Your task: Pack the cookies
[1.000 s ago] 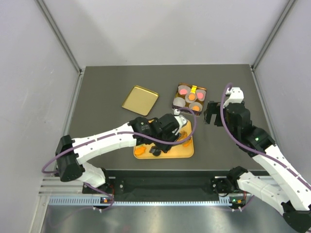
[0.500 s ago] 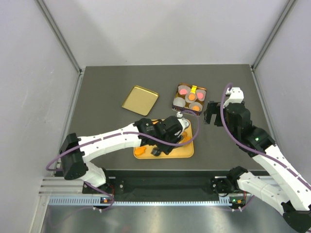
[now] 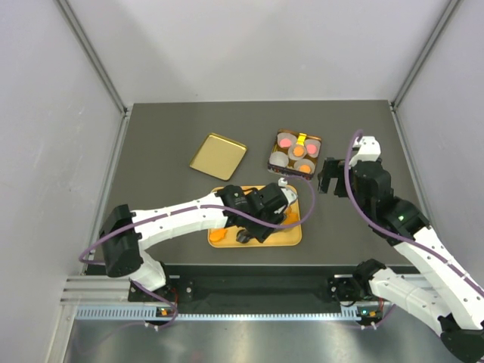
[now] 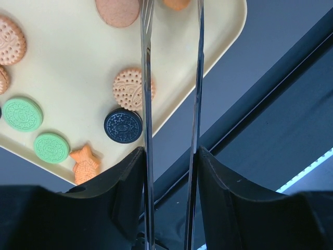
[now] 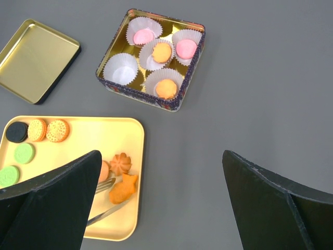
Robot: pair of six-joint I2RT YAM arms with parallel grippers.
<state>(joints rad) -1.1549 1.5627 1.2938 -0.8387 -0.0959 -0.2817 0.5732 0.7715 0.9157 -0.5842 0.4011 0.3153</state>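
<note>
My left tool (image 4: 171, 21) is hanging slightly parted over the yellow tray (image 5: 78, 130), gripping nothing. I'm lining up on the loose cookies (image 5: 120, 164) there. Next I must close on one and carry it to the empty paper cup (image 5: 120, 68) in the tin (image 5: 139, 95). My right tool (image 5: 161, 203) is waiting wide apart, empty.

The square tin (image 5: 151, 57) and its loose lid (image 5: 36, 60) look like glossy gold metal, the tin lined with pleated white paper cups (image 5: 120, 69). The cookies (image 4: 130, 88) show matt, embossed faces on a smooth yellow tray (image 4: 73, 62). The tabletop (image 5: 250, 94) is matt dark grey.
</note>
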